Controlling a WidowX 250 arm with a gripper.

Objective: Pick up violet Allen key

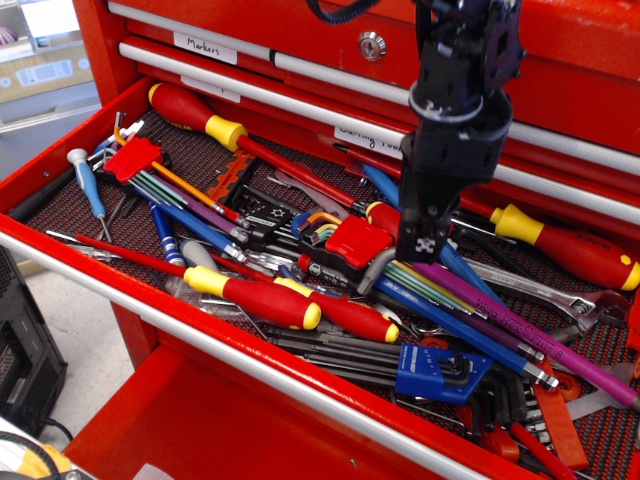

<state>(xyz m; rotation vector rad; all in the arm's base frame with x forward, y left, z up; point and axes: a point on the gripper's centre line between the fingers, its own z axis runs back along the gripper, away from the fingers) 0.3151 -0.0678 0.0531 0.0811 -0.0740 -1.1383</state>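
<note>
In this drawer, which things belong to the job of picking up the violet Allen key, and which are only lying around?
Belong to the job:
- violet Allen key
- end effector, hanging over the key's grey bent end

Only lying around:
- long blue hex key
- red and yellow screwdrivers
- blue key holder
- red key holder
- wrench

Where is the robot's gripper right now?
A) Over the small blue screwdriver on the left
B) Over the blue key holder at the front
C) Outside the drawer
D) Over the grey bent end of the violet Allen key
D: the gripper hangs just above the bent grey end of the violet Allen key, whose shaft runs off toward the lower right of the drawer.
</note>
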